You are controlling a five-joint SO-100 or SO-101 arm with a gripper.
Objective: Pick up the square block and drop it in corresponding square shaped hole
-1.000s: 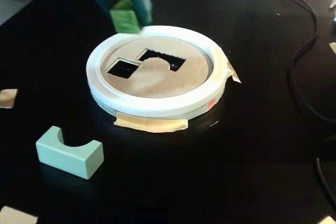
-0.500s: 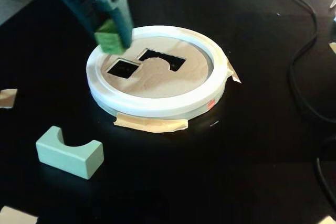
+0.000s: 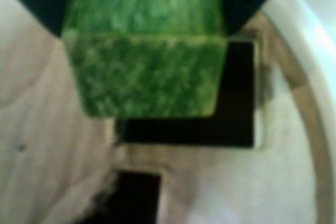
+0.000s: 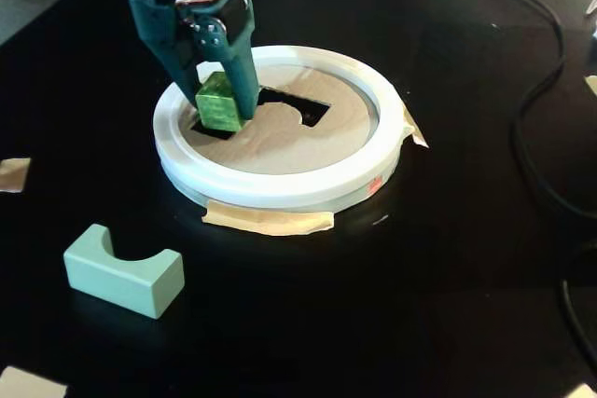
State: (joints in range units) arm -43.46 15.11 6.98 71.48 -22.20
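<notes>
My gripper (image 3: pixel 144 30) is shut on the green square block (image 3: pixel 144 72), with a dark finger on each side of it. The block hangs just over the square hole (image 3: pixel 236 119) in the cardboard lid; the hole's dark opening shows below and to the right of the block. In the fixed view the gripper (image 4: pixel 220 104) holds the block (image 4: pixel 218 102) at the left side of the lid, over the square hole (image 4: pixel 207 128).
The cardboard lid (image 4: pixel 270 142) sits inside a white round rim (image 4: pixel 280 188) taped to the black table. A second, differently shaped hole (image 4: pixel 303 107) lies further right. A pale green arch block (image 4: pixel 123 270) lies at the front left. Black cables (image 4: pixel 536 100) run on the right.
</notes>
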